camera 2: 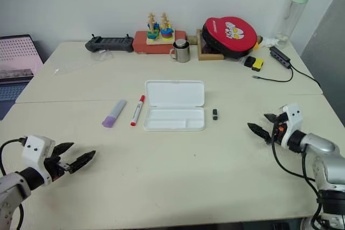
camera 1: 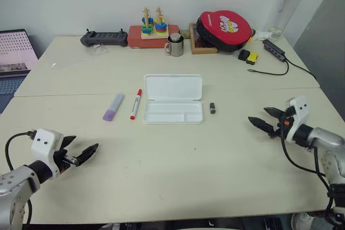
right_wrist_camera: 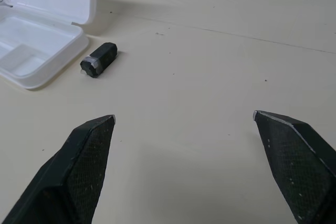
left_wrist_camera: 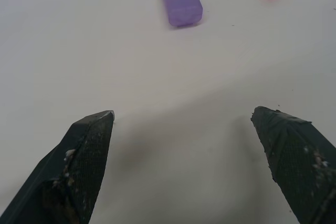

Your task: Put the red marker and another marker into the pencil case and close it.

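White plastic pencil case [camera 1: 173,99] lay open at mid-surface, lid flat toward the far edge. Just left of it lay the red marker [camera 1: 136,104], then the lilac marker [camera 1: 114,106], both apart from the case. Small black object [camera 1: 212,108] rested just right of it. Left gripper [camera 1: 80,153] hovered near the front-left corner, released, empty, well apart from both markers. Right gripper [camera 1: 264,119] hung by the right edge, likewise released, empty.

Head pair overlooks table [camera 1: 178,160]; wrist cams skim low.
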